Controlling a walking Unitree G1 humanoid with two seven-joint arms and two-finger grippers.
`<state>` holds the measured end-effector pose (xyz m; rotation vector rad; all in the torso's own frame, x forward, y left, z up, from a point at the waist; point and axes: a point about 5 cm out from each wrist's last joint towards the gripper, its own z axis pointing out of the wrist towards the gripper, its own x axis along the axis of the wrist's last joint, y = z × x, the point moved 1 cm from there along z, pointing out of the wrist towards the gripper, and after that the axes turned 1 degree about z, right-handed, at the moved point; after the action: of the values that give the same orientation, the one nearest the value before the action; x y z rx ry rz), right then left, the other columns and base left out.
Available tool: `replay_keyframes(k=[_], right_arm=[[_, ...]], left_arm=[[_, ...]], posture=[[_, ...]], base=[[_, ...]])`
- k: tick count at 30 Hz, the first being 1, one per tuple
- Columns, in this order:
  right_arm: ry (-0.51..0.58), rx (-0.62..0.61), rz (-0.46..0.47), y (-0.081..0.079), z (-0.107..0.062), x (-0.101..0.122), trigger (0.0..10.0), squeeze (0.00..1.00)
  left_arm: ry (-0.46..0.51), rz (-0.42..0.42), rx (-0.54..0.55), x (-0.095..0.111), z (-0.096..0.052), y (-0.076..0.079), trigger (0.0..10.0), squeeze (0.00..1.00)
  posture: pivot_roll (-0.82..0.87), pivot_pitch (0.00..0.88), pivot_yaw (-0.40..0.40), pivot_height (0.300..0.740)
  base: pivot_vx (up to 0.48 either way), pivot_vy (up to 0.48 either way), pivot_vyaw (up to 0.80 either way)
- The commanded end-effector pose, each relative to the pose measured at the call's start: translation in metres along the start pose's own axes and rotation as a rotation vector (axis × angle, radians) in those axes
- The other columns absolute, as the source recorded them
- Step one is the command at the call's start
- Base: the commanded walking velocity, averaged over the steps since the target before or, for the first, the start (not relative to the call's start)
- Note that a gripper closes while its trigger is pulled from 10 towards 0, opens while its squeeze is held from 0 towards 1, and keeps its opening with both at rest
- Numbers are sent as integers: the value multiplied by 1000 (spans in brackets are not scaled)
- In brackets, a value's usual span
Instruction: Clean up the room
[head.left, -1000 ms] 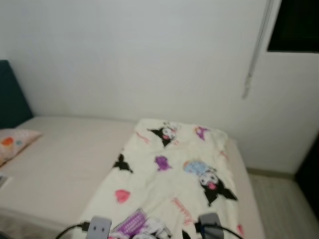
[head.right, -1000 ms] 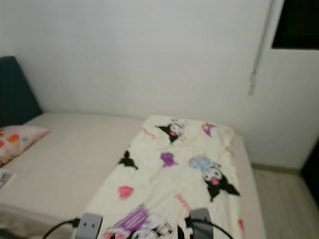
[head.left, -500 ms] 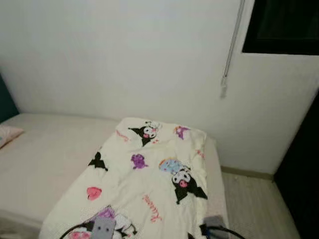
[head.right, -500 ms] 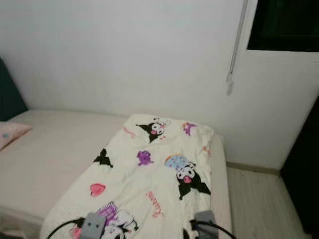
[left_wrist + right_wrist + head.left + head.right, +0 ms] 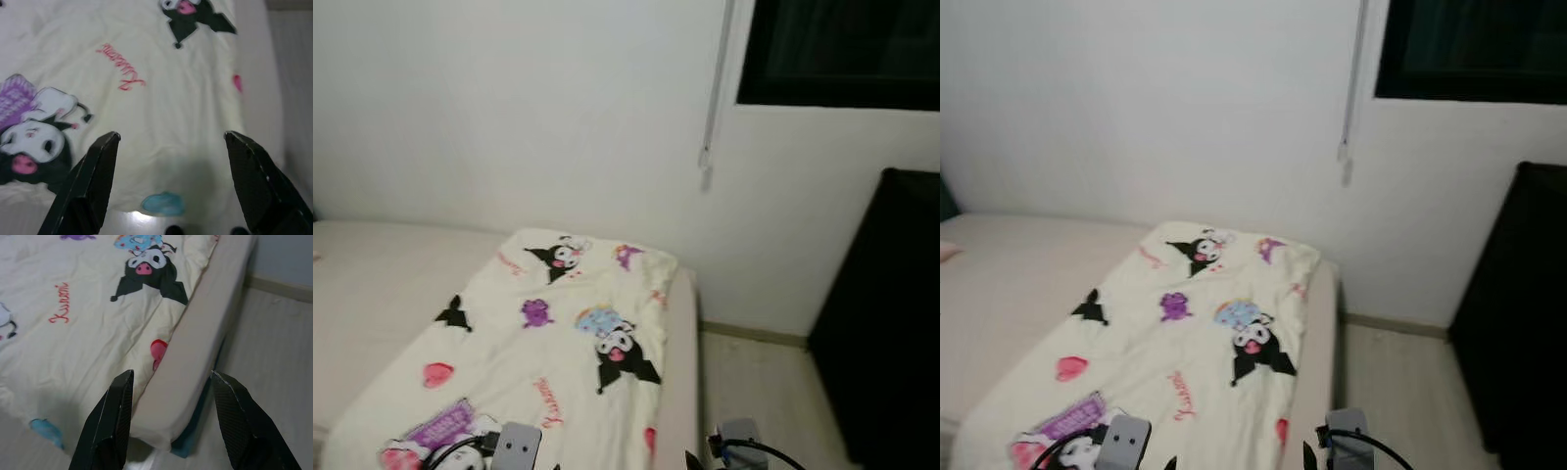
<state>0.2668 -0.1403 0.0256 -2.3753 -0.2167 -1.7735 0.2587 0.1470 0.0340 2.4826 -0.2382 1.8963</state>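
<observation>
A cream blanket (image 5: pixel 548 333) printed with black-and-purple cartoon figures lies spread over the foot end of a bed (image 5: pixel 372 294) with a pale pink sheet. My left gripper (image 5: pixel 168 147) hovers open above the blanket's near edge, nothing between its fingers. Over the bed's corner hangs my right gripper (image 5: pixel 168 382), open too, with the mattress edge (image 5: pixel 205 347) and the floor below it. The wrist housings of both arms (image 5: pixel 516 446) (image 5: pixel 741 433) peek in at the bottom of the head views.
A white wall stands behind the bed, with a blind cord (image 5: pixel 710 127) hanging beside a dark window (image 5: pixel 842 49). A black cabinet (image 5: pixel 891 313) stands on the right. Pale wood floor (image 5: pixel 754 392) runs between the bed and the cabinet.
The camera has swung to the right: pillow and dark headboard have slid out on the left, and the black cabinet has come into view on the right. The blanket lies unchanged.
</observation>
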Motion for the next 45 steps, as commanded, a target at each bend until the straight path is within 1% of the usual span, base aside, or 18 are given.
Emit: replay_keyframes(k=[1,45], right_arm=[[-28,3,-6,1,-3,-5,10000,0],[-32,23,-16,-1,-3,-4,10000,0]], left_arm=[[-29,-7,3,-6,-3,0,10000,0],[-32,-10,12,-7,-4,-1,10000,0]], posture=[[3,146,-33,740],[2,142,-41,740]], base=[[0,-368,800],[0,-368,800]])
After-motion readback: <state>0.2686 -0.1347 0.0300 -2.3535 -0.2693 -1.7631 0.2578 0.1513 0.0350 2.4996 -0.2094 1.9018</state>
